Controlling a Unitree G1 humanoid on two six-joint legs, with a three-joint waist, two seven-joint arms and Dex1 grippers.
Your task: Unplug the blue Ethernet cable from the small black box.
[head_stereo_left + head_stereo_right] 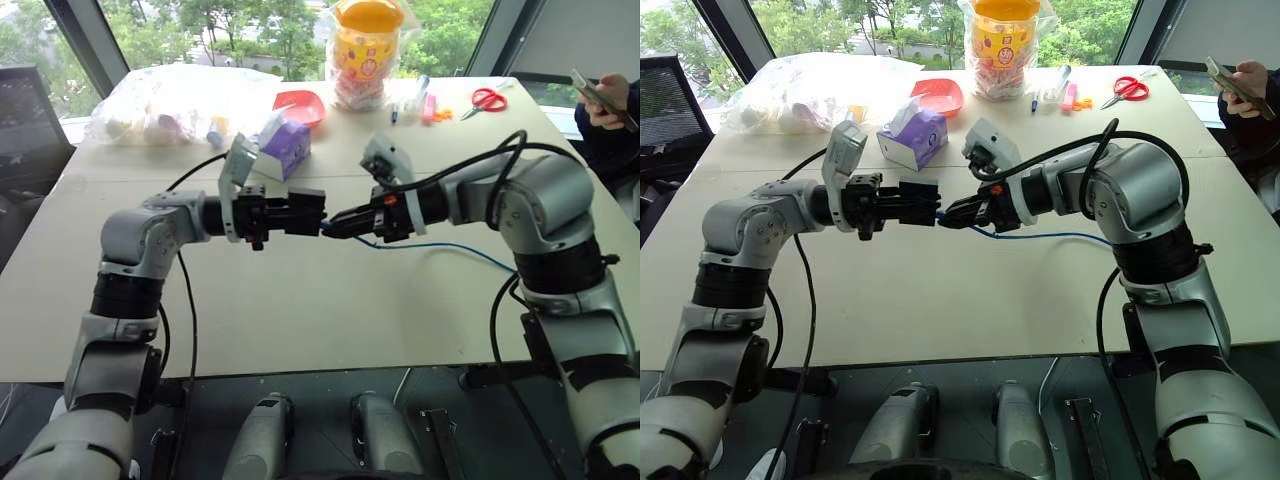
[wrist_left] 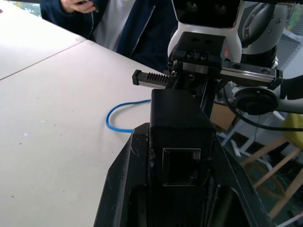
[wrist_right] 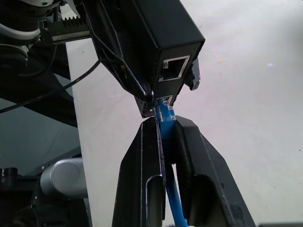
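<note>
Two tools meet nose to nose above the middle of the bench (image 1: pixel 300 330), each pointed roughly toward the other. The left tool (image 1: pixel 300 213) is closed on the small black box (image 1: pixel 306 212), which is held clear of the bench surface with its long axis running along the fingers, toward the right tool. In the right wrist view the box's free end face is turned toward that camera, and an open port is seen in it. The right tool (image 3: pixel 163 124) is pinched on the blue Ethernet cable (image 3: pixel 165 118) just behind its plug; the plug end sits at the lower edge of the box's end face, under the open port, and whether it is seated there or just free cannot be told. The plug points into the box, roughly in line with the box's long axis.

From the right tool the cable drops to the bench and is laid in a thin blue line toward the robot's right side. Farther back on the bench are found a purple tissue box (image 1: pixel 288 143), a red bowl (image 1: pixel 300 105) and red scissors (image 1: pixel 488 99).
</note>
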